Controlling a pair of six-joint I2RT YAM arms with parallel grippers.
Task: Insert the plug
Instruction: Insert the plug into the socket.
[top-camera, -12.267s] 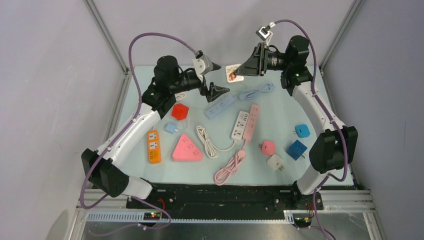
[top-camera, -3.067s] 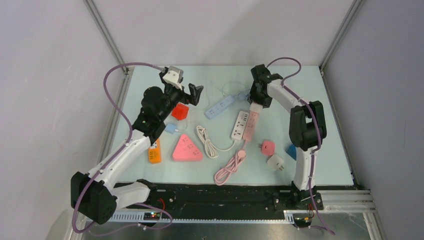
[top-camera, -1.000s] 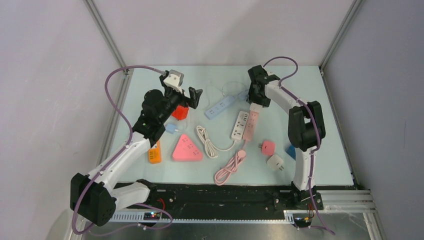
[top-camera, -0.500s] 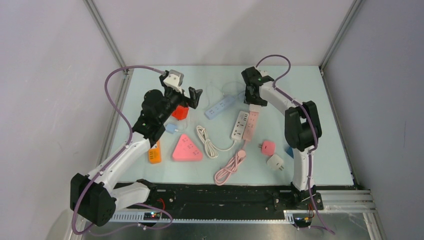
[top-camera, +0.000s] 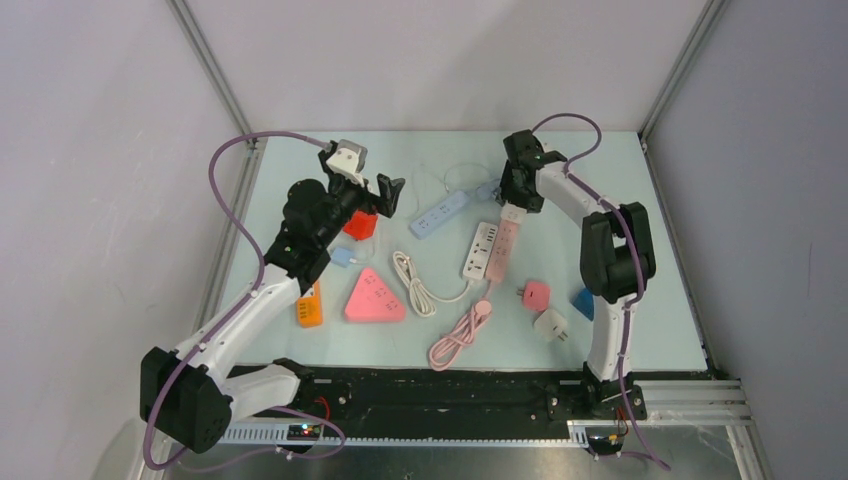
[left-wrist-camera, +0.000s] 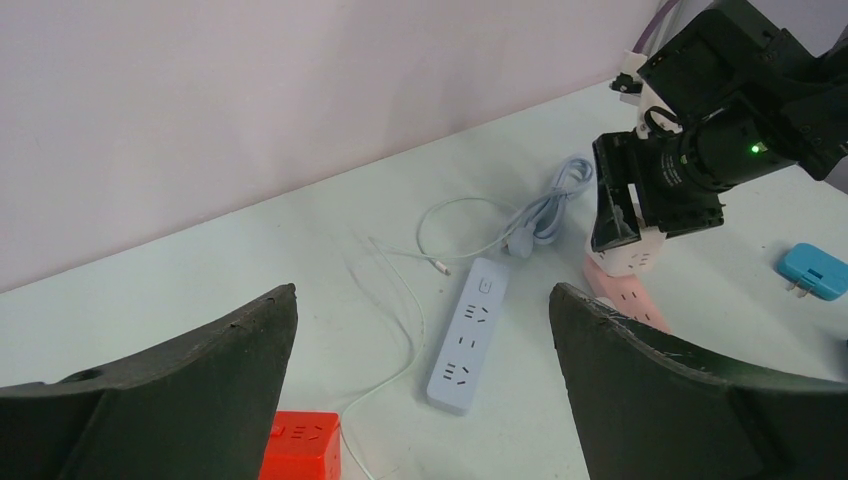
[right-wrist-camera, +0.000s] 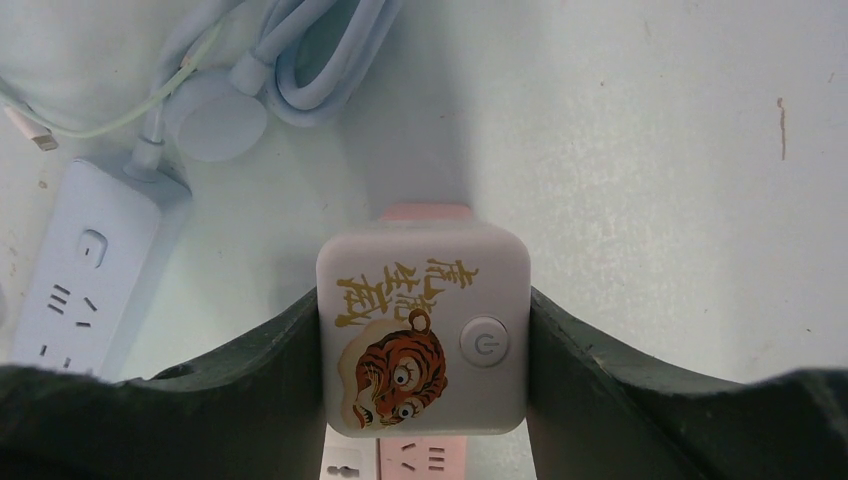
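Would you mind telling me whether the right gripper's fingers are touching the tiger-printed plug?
Touching. The right wrist view shows both fingers pressed flush against the sides of the tiger-printed plug.

right fingers (top-camera: 515, 202) | on white plug (top-camera: 509, 213) | atop pink strip (top-camera: 500, 252) end

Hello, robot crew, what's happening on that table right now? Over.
Left gripper open, hovering. Right gripper shut on tiger cube plug, over far end of pink power strip; seating hidden. Blue cord beside, not blocking.
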